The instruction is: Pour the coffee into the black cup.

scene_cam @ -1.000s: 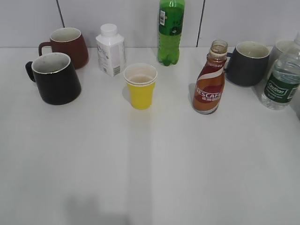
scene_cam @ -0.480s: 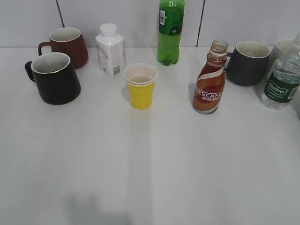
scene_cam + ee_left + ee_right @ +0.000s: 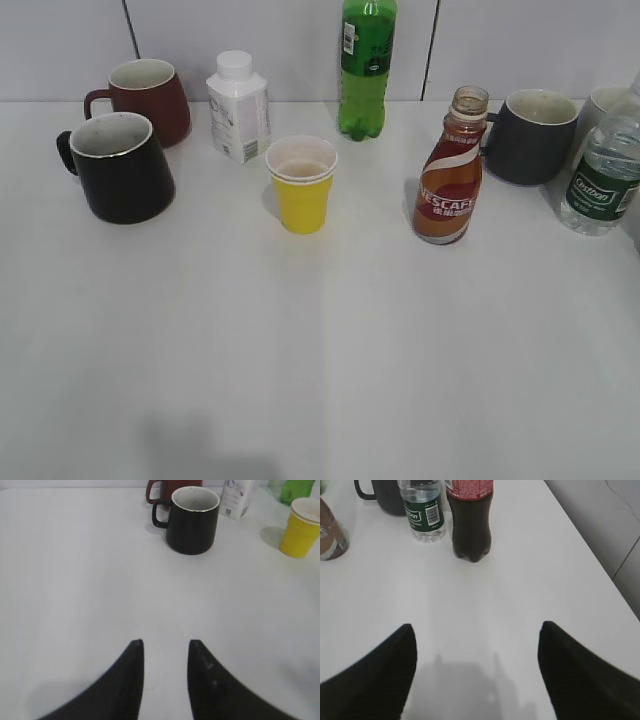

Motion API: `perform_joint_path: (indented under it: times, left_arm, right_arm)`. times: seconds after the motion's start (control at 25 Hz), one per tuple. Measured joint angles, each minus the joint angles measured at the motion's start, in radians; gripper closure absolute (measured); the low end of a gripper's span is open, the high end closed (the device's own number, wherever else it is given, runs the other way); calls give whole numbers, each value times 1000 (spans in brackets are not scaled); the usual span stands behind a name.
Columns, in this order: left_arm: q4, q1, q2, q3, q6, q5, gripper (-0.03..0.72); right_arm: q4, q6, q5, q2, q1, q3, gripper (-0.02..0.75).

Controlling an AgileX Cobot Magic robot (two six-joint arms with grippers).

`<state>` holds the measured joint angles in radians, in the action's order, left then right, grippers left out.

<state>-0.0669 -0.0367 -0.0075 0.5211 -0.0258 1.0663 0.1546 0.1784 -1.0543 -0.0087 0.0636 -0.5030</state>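
The exterior view looks down at a slant across the white table (image 3: pixel 320 350) toward the back wall. The left wrist camera, low over the tabletop, faces the black cup (image 3: pixel 192 520) at upper centre, also seen upper left outside. The right wrist camera shares the water bottle (image 3: pixel 424 512).

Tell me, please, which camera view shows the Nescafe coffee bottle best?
The exterior view: the coffee bottle stands whole and upright, label readable, neck open. The right wrist view catches only a cropped sliver of it at the left edge. The left wrist view does not show it.
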Motion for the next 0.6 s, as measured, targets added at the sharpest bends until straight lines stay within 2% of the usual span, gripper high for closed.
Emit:
perform_joint_path:
  times: [0.32, 0.6]
  left_arm:
    - [0, 49, 0, 0, 0, 0, 452]
    - [0, 50, 0, 0, 0, 0, 452]
  right_arm:
    - [0, 0, 1, 0, 0, 0, 149]
    - [0, -1, 1, 0, 0, 0, 149]
